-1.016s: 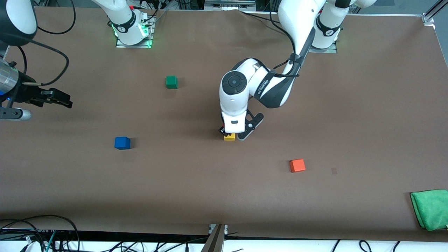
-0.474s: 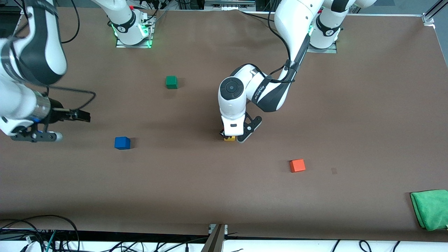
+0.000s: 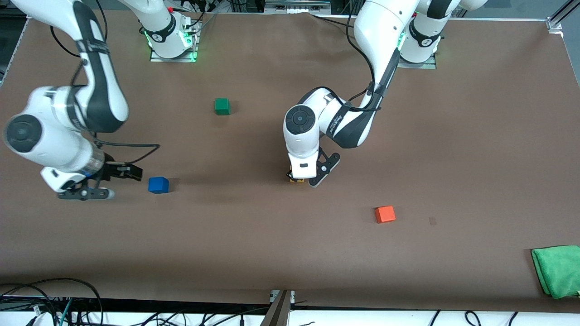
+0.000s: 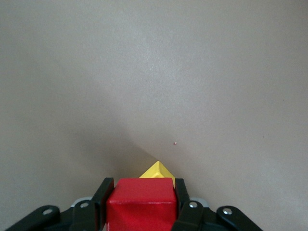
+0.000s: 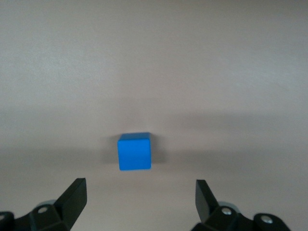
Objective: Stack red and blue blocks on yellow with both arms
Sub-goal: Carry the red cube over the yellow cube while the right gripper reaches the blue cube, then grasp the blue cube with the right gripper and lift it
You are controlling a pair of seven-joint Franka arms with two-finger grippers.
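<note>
Five cubes counted — one red (image 4: 140, 203), one yellow (image 4: 157, 171), one blue (image 3: 158, 184), one green (image 3: 222, 106), one orange (image 3: 385, 214). Two arms, two grippers — left (image 4: 140, 204), right (image 5: 139, 202). One green cloth (image 3: 557, 270).

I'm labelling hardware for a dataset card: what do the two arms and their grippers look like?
Both are white jointed arms with dark grey joint bands and trailing black cables. The left arm has a round dark cap at its wrist. The left gripper and right gripper are black, with flat fingers and silver screws.
</note>
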